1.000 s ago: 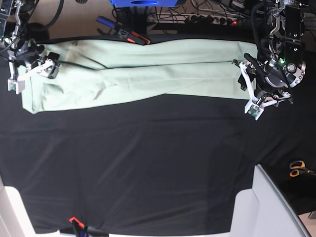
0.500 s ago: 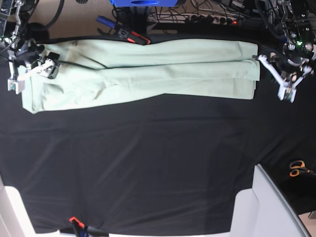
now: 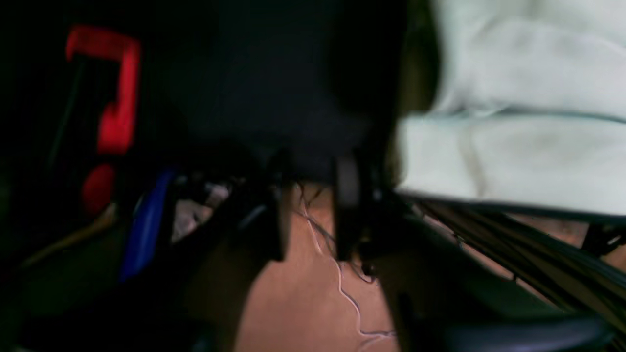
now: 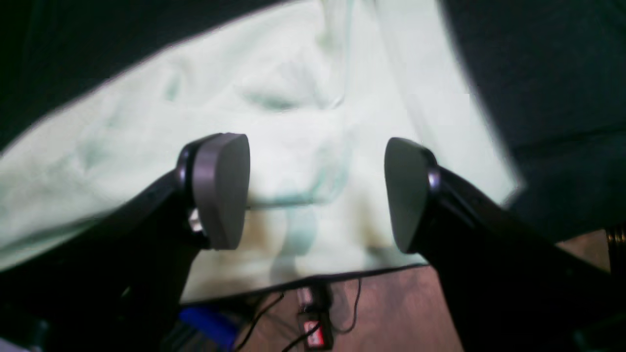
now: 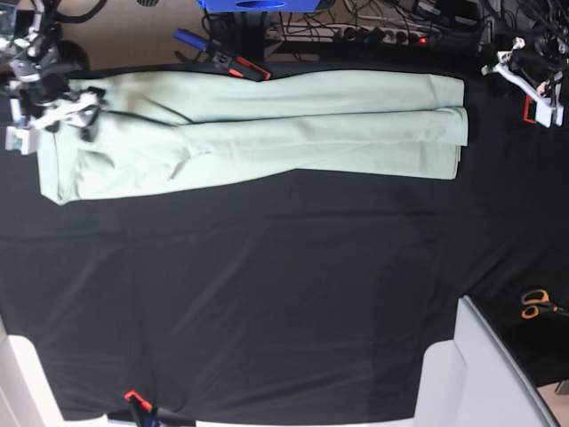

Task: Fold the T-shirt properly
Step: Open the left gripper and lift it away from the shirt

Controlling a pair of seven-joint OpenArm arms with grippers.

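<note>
The pale mint-green T-shirt (image 5: 267, 133) lies as a long folded strip along the back of the black table cloth (image 5: 284, 285). In the base view my left gripper (image 5: 533, 93) is off the shirt, by the table's far right corner. Its wrist view is blurred: the left gripper (image 3: 310, 215) shows a narrow gap, nothing in it, with the T-shirt (image 3: 513, 122) up to the right. My right gripper (image 5: 44, 120) hovers over the shirt's left end. In the right wrist view the right gripper (image 4: 313, 193) is wide open above the T-shirt (image 4: 303, 122), its pads (image 4: 220, 190) apart.
Orange-handled scissors (image 5: 533, 302) lie at the right edge. A pale grey panel (image 5: 484, 374) covers the front right corner. A red-handled clamp (image 5: 240, 65) sits at the back edge, another clamp (image 5: 135, 400) at the front. Cables and a power strip (image 5: 382, 34) run behind.
My left gripper left the shirt's right end and moved up and right, off the cloth strip. The shirt's right end now lies flat. The right gripper shifted slightly up and left.
</note>
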